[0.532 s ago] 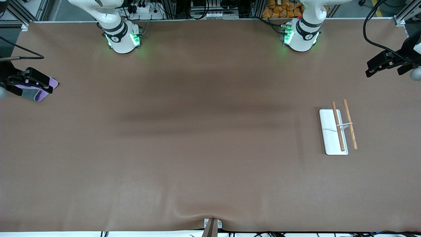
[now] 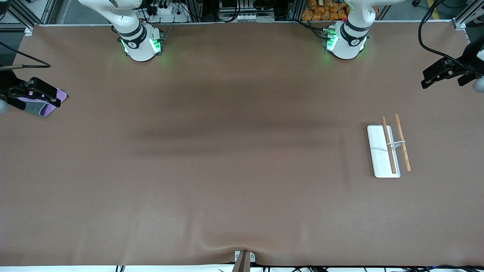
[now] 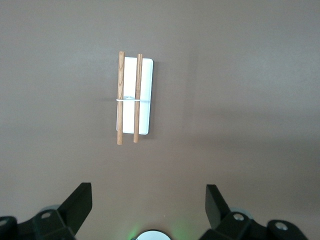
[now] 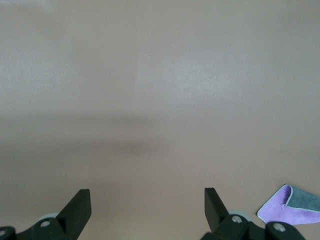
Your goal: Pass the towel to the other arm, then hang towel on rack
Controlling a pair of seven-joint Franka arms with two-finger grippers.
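The towel (image 2: 46,109), purple with a grey reverse, lies folded on the brown table at the right arm's end; the right wrist view shows one corner of the towel (image 4: 292,205). My right gripper (image 2: 53,97) hangs over it, partly hiding it. In its own view the right gripper (image 4: 146,192) is open, with bare table between the fingers and the towel off to one side. The rack (image 2: 380,151), a white plate with two wooden rods, stands toward the left arm's end. My left gripper (image 2: 426,79) waits open above that end, and its view has the left gripper (image 3: 148,186) facing the rack (image 3: 134,97).
A small metal bracket (image 2: 244,258) sits at the table's edge nearest the front camera. Both arm bases (image 2: 141,43) stand along the farthest edge, with cables and orange items (image 2: 325,9) past it. A black cable (image 2: 427,37) hangs near the left gripper.
Both grippers have barely shifted. The towel and the rack lie where they were.
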